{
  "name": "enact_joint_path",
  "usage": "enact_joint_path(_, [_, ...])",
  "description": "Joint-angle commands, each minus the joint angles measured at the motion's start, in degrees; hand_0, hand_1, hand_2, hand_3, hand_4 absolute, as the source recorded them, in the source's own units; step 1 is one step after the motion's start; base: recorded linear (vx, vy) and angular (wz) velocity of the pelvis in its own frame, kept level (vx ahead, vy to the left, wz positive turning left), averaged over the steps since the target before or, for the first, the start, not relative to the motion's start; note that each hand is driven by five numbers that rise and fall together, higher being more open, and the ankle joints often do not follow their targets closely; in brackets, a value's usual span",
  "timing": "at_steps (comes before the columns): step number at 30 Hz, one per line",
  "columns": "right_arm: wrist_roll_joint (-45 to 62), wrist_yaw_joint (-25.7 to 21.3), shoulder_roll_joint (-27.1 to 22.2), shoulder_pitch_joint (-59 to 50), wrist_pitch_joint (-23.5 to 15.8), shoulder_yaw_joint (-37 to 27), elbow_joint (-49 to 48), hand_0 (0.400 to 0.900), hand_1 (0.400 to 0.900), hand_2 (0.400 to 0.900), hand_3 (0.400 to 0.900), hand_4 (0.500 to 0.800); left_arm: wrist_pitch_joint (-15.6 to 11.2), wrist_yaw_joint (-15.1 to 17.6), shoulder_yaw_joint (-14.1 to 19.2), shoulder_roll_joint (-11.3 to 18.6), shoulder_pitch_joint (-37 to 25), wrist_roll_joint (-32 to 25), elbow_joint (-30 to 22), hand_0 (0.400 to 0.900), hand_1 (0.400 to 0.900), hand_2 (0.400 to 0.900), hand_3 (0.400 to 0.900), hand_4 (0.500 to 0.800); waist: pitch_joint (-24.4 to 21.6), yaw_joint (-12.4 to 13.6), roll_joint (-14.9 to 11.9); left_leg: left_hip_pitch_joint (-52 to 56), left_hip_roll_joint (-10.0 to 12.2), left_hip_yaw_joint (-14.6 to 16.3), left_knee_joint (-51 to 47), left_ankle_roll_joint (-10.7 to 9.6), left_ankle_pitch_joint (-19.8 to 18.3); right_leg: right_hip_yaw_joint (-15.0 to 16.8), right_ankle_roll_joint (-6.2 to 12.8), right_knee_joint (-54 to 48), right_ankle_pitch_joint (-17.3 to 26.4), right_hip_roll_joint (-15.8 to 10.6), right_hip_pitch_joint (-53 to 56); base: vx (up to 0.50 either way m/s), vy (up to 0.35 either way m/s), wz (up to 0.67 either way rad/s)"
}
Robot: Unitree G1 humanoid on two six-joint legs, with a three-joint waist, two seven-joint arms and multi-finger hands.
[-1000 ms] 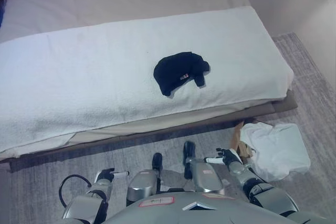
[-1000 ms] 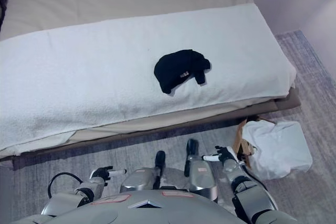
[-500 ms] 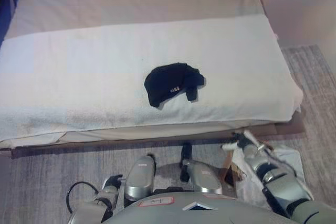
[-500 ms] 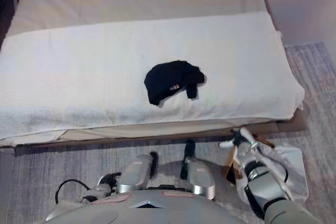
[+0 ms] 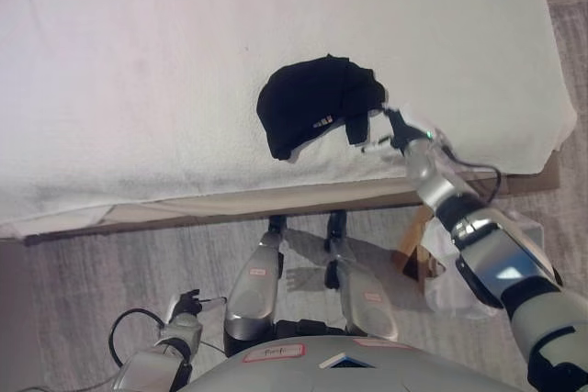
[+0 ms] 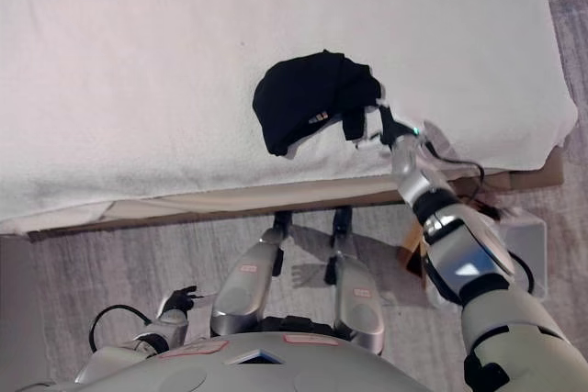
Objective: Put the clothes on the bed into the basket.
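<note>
- Black garment (image 5: 317,103): bunched on the bed (image 5: 138,89) near its front edge; judged soft, light, best pinched at its right fold.
- Right robot hand (image 5: 393,128): fingers loosely spread beside the garment, nothing grasped.
- Left robot hand (image 5: 186,305): low, idle, fingers spread, nothing grasped.
- Basket (image 6: 524,236): on the floor, white-lined.

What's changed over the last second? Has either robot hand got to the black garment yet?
The right robot hand has moved across from by the basket and reached over the bed edge to the right side of the black garment; its fingers are at the cloth, but a grasp isn't visible. The camera has also shifted closer. The garment lies where it was, and the left robot hand stays low and idle.
</note>
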Motion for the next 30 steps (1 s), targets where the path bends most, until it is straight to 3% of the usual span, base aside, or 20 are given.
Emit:
enact_joint_path(1, [-3.31,-2.86,-1.32,-12.59,-0.74,3.93,2.73,0.9,0.9,0.9,0.9,0.8,0.2,2.07,-2.62,1.61,-0.66,-3.28,2.76,0.9,0.9,0.9,0.9,0.8,1.56,2.09,-0.25,0.17,0.47,-2.13,-4.78,0.61,5.04,0.53,1.2,4.28,-1.37,-0.69,0.38,0.01,-0.011,0.16])
enact_joint_path(10, [-3.54,-3.14,3.91,-24.59,-0.16,8.59,11.58,0.9,0.9,0.9,0.9,0.8,-0.17,2.64,-5.07,3.11,-4.06,-6.76,2.12,0.9,0.9,0.9,0.9,0.8,5.04,4.74,-0.6,-3.88,-0.06,-5.38,-3.38,0.68,5.78,-2.67,0.82,7.48,-2.88,-0.77,-2.8,0.0,-0.025,0.24])
enact_joint_path(20, [-0.4,-2.48,0.82,-29.86,-0.72,9.6,13.92,0.9,0.9,0.9,0.9,0.8,-0.87,2.14,-6.85,3.0,-5.82,-10.28,0.0,0.9,0.9,0.9,0.9,0.8,8.32,8.01,1.16,-11.21,-2.01,-10.48,0.92,0.3,6.33,-7.55,0.33,11.9,-5.38,-2.12,-7.67,-0.01,-0.042,0.35])
enact_joint_path(30, [3.86,0.04,0.95,-30.55,-0.82,9.08,15.68,0.9,0.9,0.9,0.9,0.8,-1.1,1.4,-8.08,2.84,-6.77,-12.21,-1.55,0.9,0.9,0.9,0.9,0.8,10.27,9.33,3.48,-14.74,-3.53,-12.16,3.51,0.2,6.53,-8.99,-0.28,16.5,-7.76,-3.01,-11.2,-0.01,0.0,0.13])
